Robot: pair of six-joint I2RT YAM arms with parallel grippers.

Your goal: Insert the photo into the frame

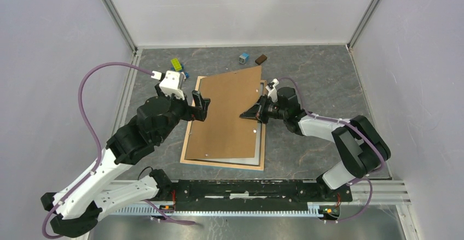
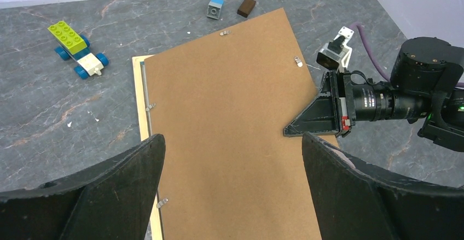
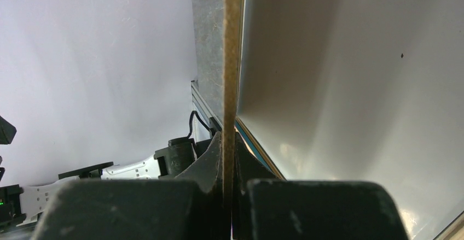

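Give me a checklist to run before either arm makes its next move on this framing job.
1. Right gripper hold on the flat brown backing board: ok, shut on its right edge.
2. Left gripper free: ok, open over the board's left side.
3. Board seated in the thin light-wood rectangular frame: not ok, it sits skewed with its right edge raised.
4. Photo in place: cannot tell; only a pale sheet shows under the board.
5. Green-and-white toy car, small blue-topped block and small brown block clear of the frame: ok, all apart from it on the far side.
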